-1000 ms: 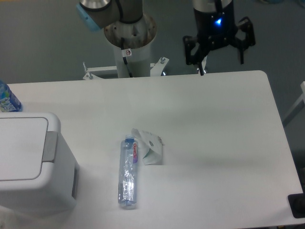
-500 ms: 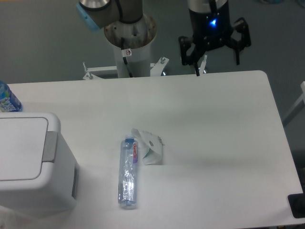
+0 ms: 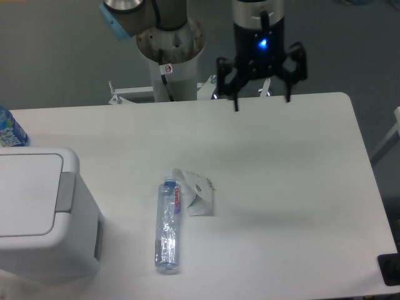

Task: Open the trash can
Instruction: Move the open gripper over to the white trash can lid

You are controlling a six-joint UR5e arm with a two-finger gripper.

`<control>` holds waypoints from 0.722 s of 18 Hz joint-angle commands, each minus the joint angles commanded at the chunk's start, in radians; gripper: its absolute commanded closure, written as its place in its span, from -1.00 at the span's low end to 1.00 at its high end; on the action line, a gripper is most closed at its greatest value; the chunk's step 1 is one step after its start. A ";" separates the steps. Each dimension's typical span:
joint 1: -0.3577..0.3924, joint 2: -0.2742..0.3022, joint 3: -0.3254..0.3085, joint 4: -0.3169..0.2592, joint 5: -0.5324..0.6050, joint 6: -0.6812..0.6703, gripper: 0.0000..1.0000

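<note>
Tool [image 3: 262,100] shifted left along far table edge, fingers spread, trash can [image 3: 44,215] well apart, front-left

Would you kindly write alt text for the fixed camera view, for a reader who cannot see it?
A robot arm's open gripper hangs above the far edge of a white table, well away from a closed white trash can at the near left corner. A clear plastic bottle lies on its side mid-table beside a small crumpled carton.

Bare white desk [image 3: 281,162] stretches right and far-left — mid-desk, a clear plastic bottle [image 3: 167,224] and crumpled white carton [image 3: 196,193] obstruct.
</note>
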 joint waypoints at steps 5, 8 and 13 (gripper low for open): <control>-0.129 -0.055 0.006 0.118 0.006 -0.113 -1.00; -0.201 -0.077 0.012 0.156 0.008 -0.225 -1.00; -0.293 -0.116 0.012 0.244 0.008 -0.309 -1.00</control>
